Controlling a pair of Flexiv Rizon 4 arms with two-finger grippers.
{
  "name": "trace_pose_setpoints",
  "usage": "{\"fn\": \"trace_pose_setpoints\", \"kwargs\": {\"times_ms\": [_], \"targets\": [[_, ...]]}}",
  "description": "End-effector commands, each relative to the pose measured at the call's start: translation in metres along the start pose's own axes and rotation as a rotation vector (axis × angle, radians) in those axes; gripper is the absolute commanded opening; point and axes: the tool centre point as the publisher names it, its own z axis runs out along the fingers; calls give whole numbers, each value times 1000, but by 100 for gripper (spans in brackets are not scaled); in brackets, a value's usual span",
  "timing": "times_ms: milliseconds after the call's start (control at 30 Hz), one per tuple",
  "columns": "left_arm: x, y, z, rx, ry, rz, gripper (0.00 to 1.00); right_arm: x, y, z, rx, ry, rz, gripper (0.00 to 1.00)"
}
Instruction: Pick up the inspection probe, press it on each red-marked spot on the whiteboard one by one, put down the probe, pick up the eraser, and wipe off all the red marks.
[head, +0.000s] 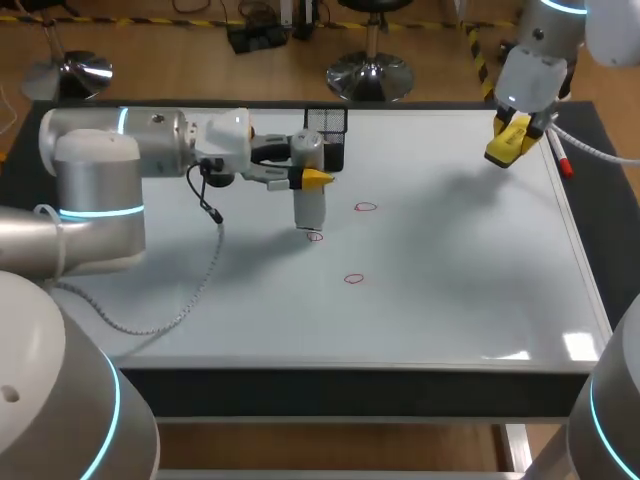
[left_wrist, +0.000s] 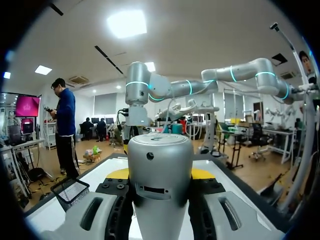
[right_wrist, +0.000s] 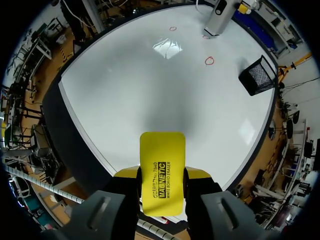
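Observation:
The silver cylindrical probe (head: 310, 208) is held upright just above the whiteboard (head: 450, 280), its lower end just short of the middle red mark (head: 315, 237). My left gripper (head: 308, 176) is shut on it from the side. In the left wrist view the probe (left_wrist: 160, 170) fills the space between the yellow tips. Two more red marks lie nearby, one further back (head: 366, 207) and one nearer the front (head: 353, 278). My right gripper (head: 512, 140) hangs above the board's far right corner, shut on the yellow eraser (right_wrist: 161, 155). Beyond the eraser, the right wrist view takes in the red marks (right_wrist: 209, 61) and the probe (right_wrist: 218, 17).
A black mesh basket (head: 325, 133) stands at the board's back edge just behind the left gripper, and it also shows beside that gripper (left_wrist: 70, 191). A red-capped marker (head: 560, 158) lies along the right edge. A cable (head: 205, 275) hangs from the left arm over the board.

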Motion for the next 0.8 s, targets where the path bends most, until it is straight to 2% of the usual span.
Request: {"fn": "trace_pose_setpoints", "kwargs": {"times_ms": [33, 800], "targets": [[-2, 7, 5, 4, 13, -5, 0, 0, -1, -1, 2, 4, -2, 0], [3, 23, 4, -13, 17, -16, 0, 0, -1, -1, 2, 4, -2, 0]]}}
